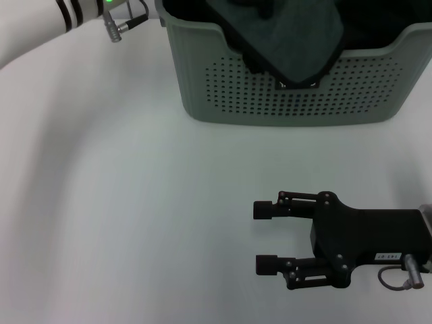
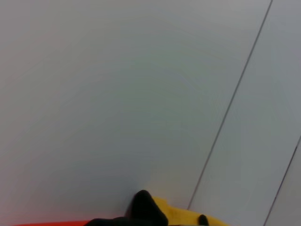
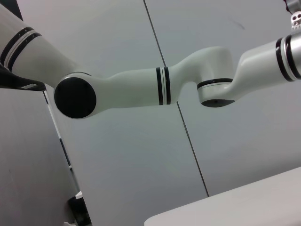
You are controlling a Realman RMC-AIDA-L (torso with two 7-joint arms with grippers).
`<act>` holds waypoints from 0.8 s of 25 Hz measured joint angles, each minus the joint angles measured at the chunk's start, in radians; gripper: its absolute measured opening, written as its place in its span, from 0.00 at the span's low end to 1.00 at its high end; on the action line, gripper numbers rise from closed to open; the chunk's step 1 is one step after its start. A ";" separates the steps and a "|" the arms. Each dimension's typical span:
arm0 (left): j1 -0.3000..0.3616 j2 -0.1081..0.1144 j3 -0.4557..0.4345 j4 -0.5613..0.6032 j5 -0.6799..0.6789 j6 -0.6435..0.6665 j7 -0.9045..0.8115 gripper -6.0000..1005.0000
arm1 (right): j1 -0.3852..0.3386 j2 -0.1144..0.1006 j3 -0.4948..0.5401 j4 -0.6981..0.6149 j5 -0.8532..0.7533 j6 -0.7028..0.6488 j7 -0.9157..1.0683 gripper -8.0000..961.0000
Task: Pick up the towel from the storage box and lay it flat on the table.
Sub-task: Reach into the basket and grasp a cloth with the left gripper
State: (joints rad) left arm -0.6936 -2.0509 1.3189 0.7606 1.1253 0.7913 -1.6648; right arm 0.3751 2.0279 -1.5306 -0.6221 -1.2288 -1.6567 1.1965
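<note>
Nearest the head camera, low on the right, the black two-fingered right gripper (image 1: 266, 237) is held well above the plain smooth white table (image 1: 135, 223), its jaws spread wide with nothing between them, pointing left across bare tabletop and well apart from anything else. Beyond it, at the far edge of the scene, stands the large pale grey-green plastic storage box (image 1: 290, 94) with rounded corners and rows of small holes in its front wall. The towel (image 1: 283, 34) sits in this box, its dark teal-grey face up and bunched, with one black-edged corner draped over the front rim and hanging down the outside wall; a small white mark shows at that corner's tip. No yellow face shows from the head view. The left arm (image 1: 81, 13) reaches in at the far left beside the box; its gripper is out of view, and the left wrist view shows only a wall with a sliver of yellow and black at its edge. The towel looks soft, light and limp, so it should sag and fold when lifted. The hanging corner seems the easiest hold, being clear of the box and offering a thin, firm hem to pinch.
</note>
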 joint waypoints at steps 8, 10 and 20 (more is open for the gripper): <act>-0.068 0.021 -0.014 -0.081 0.029 0.047 -0.095 0.86 | -0.012 0.000 0.000 0.001 0.001 -0.013 -0.011 0.78; -0.083 0.023 -0.014 -0.103 0.030 0.055 -0.102 0.86 | -0.014 0.000 0.000 0.001 0.002 -0.016 -0.011 0.78; -0.059 -0.017 -0.107 -0.109 0.023 0.097 -0.020 0.65 | -0.020 0.000 -0.006 0.002 0.013 -0.025 -0.012 0.78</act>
State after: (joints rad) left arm -0.7521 -2.0676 1.2117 0.6519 1.1483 0.8880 -1.6848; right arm 0.3546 2.0279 -1.5369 -0.6196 -1.2159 -1.6816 1.1846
